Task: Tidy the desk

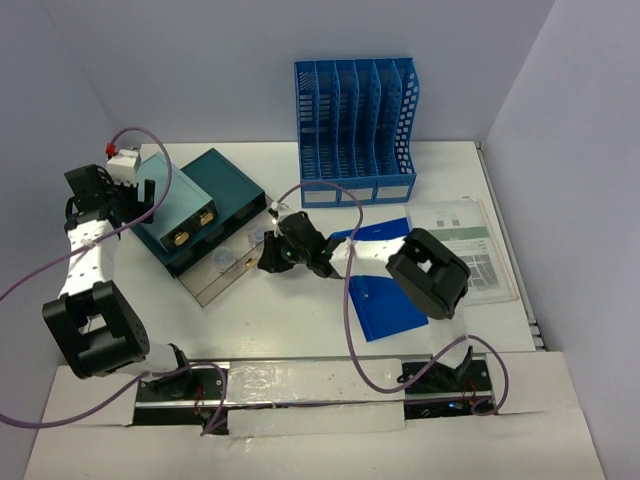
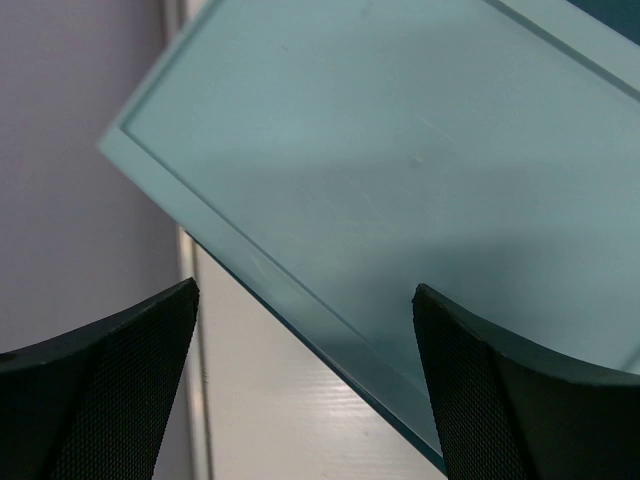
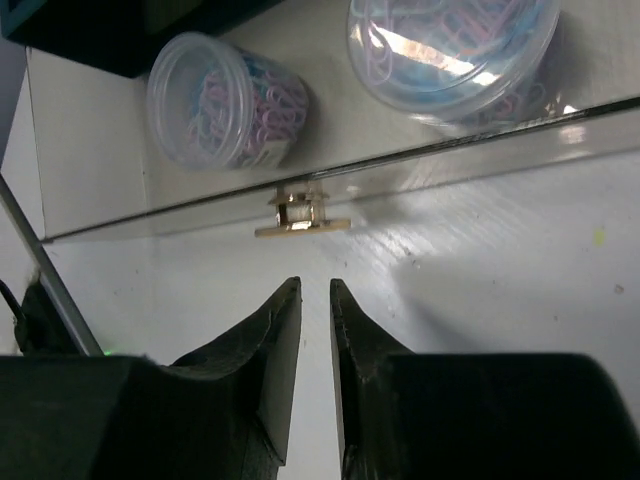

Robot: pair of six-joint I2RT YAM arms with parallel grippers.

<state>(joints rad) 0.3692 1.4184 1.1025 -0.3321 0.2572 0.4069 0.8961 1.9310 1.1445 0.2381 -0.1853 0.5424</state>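
Trouble: right gripper (image 3: 315, 286), an empty narrow slit just short of the gold latch (image 3: 300, 212) of the clear case (image 3: 100, 195) on the desk (image 3: 500, 295), may shove it, not pinch; left gripper (image 2: 305, 290) gapes over the teal box (image 2: 400, 150) beside that case.

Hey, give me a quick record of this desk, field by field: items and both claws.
desk: white, walled in
back: blue file rack
left: teal box, clear drawer pulled out, two tubs of paper clips inside
right: blue folder, printed sheet
left claw: open wide over the teal box
right claw: narrow gap, empty, just short of the drawer's gold handle
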